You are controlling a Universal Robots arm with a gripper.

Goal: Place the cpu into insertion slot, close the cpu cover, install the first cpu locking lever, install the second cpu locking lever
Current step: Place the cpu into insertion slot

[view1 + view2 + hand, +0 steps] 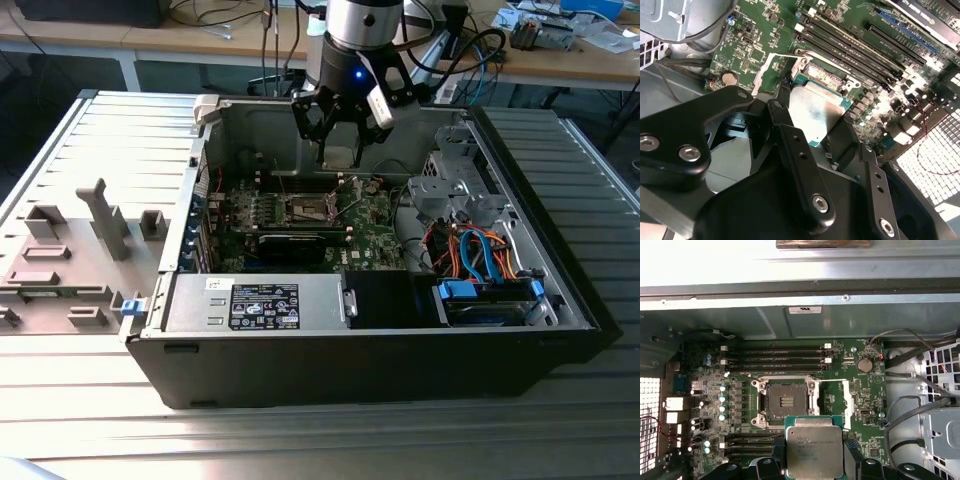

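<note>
1. Fingers (pixel 852 459) of the gripper (pixel 339 157) are closed on the chip (pixel 814 447), clamping two opposite edges, as we see in both wrist views.
2. We see the chip held flat, metal top up, above the green board (pixel 865 395) inside the open computer case (pixel 400 370), clear of the socket (pixel 786 401).
3. We find the socket bare near the middle of the board, its cover (pixel 846 405) swung open just beside it.
4. We see the case lying on the desk (pixel 300 440).
</note>
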